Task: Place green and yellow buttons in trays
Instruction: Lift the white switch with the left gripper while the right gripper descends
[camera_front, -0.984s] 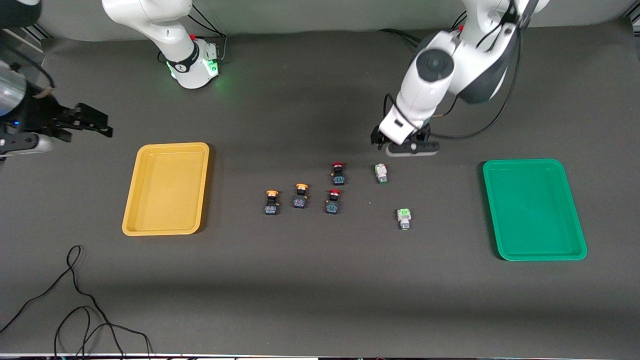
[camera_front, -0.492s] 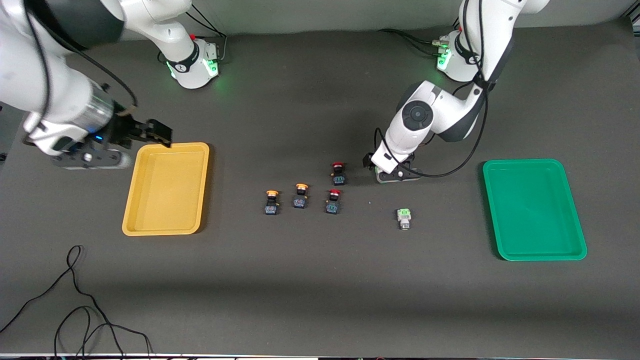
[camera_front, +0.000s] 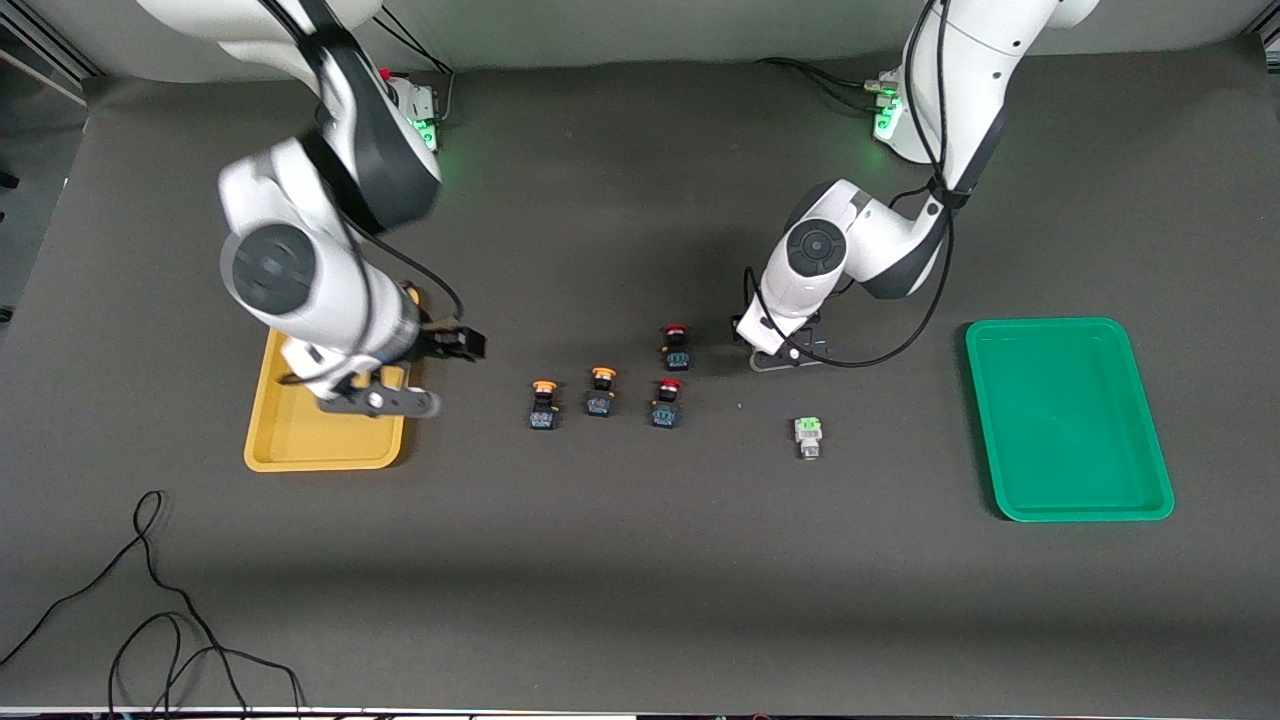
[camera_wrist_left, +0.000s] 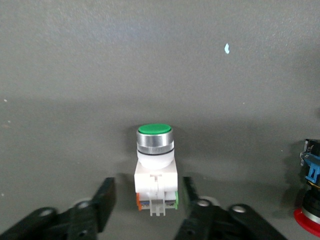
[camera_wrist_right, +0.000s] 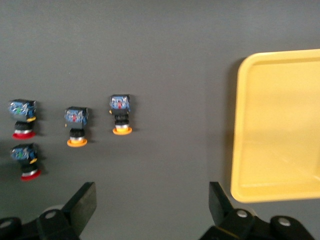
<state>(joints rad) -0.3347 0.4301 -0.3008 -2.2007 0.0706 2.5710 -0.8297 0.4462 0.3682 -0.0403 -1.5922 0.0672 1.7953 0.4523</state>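
Observation:
A green button (camera_wrist_left: 155, 167) with a white body lies between my left gripper's (camera_wrist_left: 146, 200) open fingers, which do not touch it. In the front view that gripper (camera_front: 787, 358) hides it. A second green button (camera_front: 808, 436) lies nearer the camera. Two yellow buttons (camera_front: 543, 405) (camera_front: 601, 392) stand beside each other and also show in the right wrist view (camera_wrist_right: 120, 115) (camera_wrist_right: 76, 126). My right gripper (camera_front: 380, 402) hangs open and empty (camera_wrist_right: 152, 205) over the yellow tray's (camera_front: 320, 463) edge on the buttons' side. The green tray (camera_front: 1068, 418) lies empty at the left arm's end.
Two red-capped buttons (camera_front: 676, 347) (camera_front: 667, 402) stand between the yellow buttons and my left gripper. One shows at the edge of the left wrist view (camera_wrist_left: 310, 210). Black cables (camera_front: 150, 600) lie at the table's front corner on the right arm's end.
My right arm swung in from the table's end, over the yellow tray toward the yellow buttons. My left gripper came down around the green button.

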